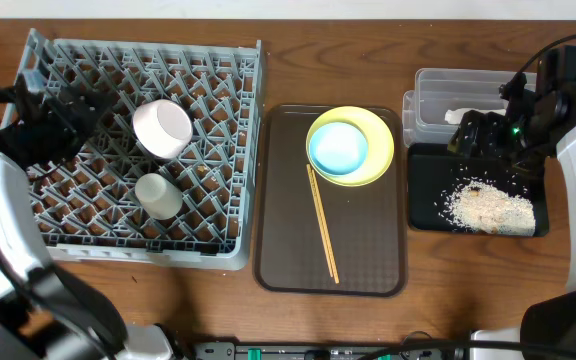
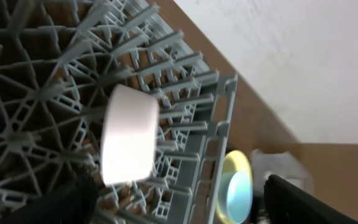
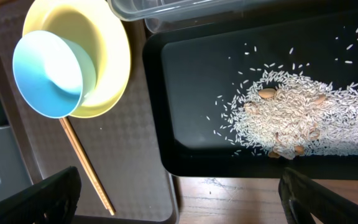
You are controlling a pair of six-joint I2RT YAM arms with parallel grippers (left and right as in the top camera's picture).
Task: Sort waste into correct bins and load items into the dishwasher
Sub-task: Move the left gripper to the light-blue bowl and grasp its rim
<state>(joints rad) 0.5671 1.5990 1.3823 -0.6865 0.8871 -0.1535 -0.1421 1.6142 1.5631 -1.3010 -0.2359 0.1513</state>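
You have the round white bowl [image 1: 162,127] and small white cup [image 1: 157,194] in the grey pegged plastic rack [image 1: 208,80], with left gripper [image 1: 86,108] and right gripper [image 1: 473,135] fingers spread and empty, while the round yellow plate [image 1: 378,140], light blue bowl [image 1: 338,147] and wooden chopsticks [image 1: 323,225] wait on the brown tray [image 1: 368,240].

A: What's sitting on the brown wooden table [image 1: 368,60]?
B: Left: square grey plastic peg rack [image 1: 148,250]. Middle: brown rectangular serving tray [image 1: 368,240]. Right: clear rectangular plastic tub [image 1: 433,95], with a shallow black rectangular tray [image 1: 428,190] just beside it.
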